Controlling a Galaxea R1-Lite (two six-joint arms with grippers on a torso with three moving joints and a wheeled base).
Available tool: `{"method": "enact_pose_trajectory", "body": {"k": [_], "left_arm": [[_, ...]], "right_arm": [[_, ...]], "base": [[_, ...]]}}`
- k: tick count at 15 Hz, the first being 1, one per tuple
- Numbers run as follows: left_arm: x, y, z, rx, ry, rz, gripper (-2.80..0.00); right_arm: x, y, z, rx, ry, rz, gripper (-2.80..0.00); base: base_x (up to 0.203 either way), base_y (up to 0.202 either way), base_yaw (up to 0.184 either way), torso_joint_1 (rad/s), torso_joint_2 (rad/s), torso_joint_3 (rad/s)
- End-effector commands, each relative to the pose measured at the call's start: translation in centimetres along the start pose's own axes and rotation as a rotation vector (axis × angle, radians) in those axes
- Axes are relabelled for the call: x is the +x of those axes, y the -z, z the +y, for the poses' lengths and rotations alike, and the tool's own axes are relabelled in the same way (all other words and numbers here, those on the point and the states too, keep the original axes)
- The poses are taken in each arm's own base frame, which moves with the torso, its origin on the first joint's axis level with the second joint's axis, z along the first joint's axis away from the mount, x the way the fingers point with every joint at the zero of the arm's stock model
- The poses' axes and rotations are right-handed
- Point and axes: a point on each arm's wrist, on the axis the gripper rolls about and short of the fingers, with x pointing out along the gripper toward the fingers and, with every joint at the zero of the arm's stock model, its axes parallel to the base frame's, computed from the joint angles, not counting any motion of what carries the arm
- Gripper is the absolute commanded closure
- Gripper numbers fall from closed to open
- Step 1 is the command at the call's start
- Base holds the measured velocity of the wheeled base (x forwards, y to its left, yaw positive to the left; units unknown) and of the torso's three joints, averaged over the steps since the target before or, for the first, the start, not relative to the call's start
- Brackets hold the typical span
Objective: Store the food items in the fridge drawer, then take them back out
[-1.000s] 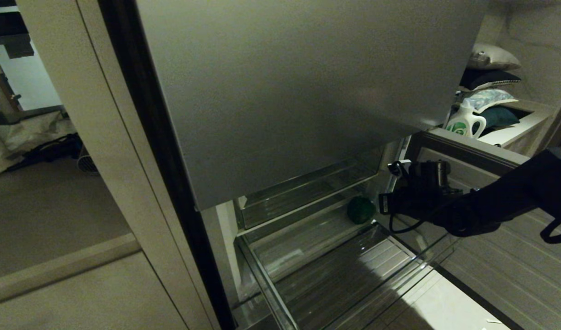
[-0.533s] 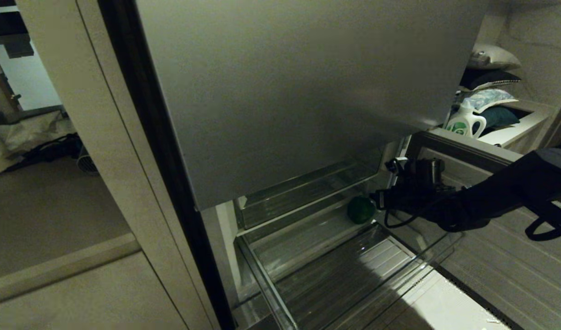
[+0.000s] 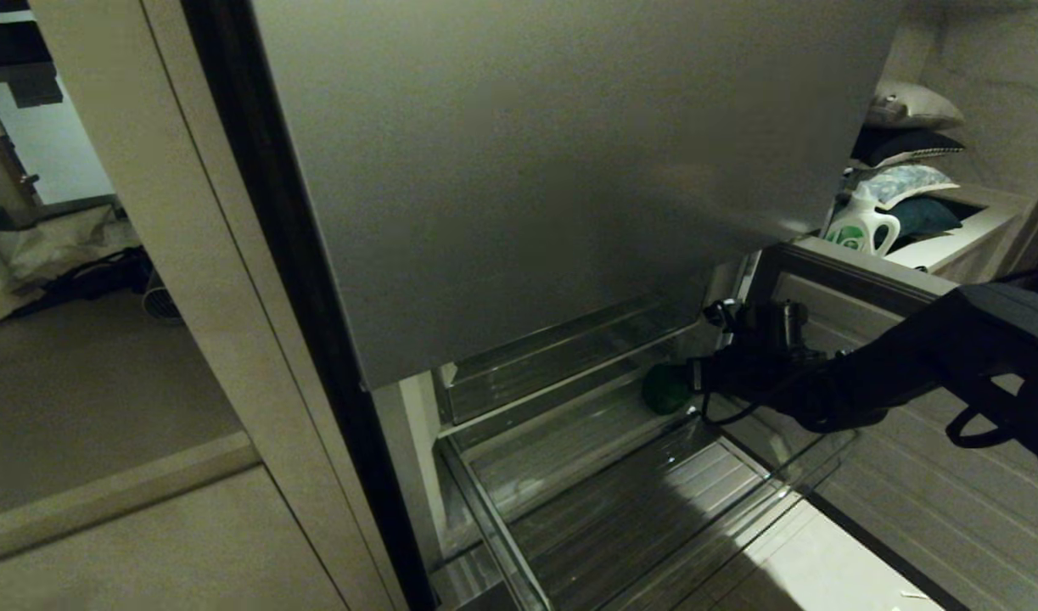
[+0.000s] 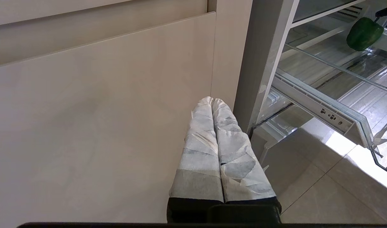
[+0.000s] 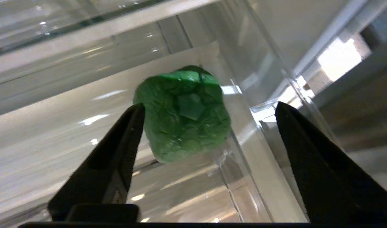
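A dark green rounded food item (image 3: 664, 389) (image 4: 364, 33) (image 5: 184, 114) lies in the far right corner of the pulled-out clear fridge drawer (image 3: 620, 518) (image 4: 323, 104) (image 5: 253, 177), against its side wall. My right gripper (image 3: 697, 378) (image 5: 209, 107) reaches in from the right and stands open just short of it. One finger (image 5: 117, 158) is beside the green piece, the other (image 5: 307, 152) well clear near the drawer wall. My left gripper (image 4: 211, 99) hangs parked, shut and empty, in front of a beige cabinet panel.
The grey fridge door (image 3: 527, 170) hangs over the drawer. A smaller clear bin (image 3: 561, 356) sits behind and above the drawer floor. A white-and-green detergent jug (image 3: 860, 225) and stacked pillows (image 3: 909, 136) are at the far right. A beige cabinet (image 4: 101, 110) lies left of the fridge.
My right arm has pushed leftward and deeper into the fridge, bringing the gripper up to the green piece, which has stayed in place.
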Motion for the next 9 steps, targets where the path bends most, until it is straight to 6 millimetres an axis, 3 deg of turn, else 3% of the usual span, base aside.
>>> {"method": "enact_pose_trajectory", "body": {"k": [1,9], "left_arm": [[0.01,0.00,0.00,0.000,0.000,0.001,0.00],[0.01,0.00,0.00,-0.001,0.000,0.001,0.00]], "right_arm": [[0.36,0.36,0.09,-0.001,-0.003,0.006,-2.80],[0.60,0.68,1.03,-0.009,-0.022,0.054,-2.80]], "base": [[0.000,0.000,0.000,0.000,0.00,0.000],[0.000,0.000,0.000,0.000,0.00,0.000]]}}
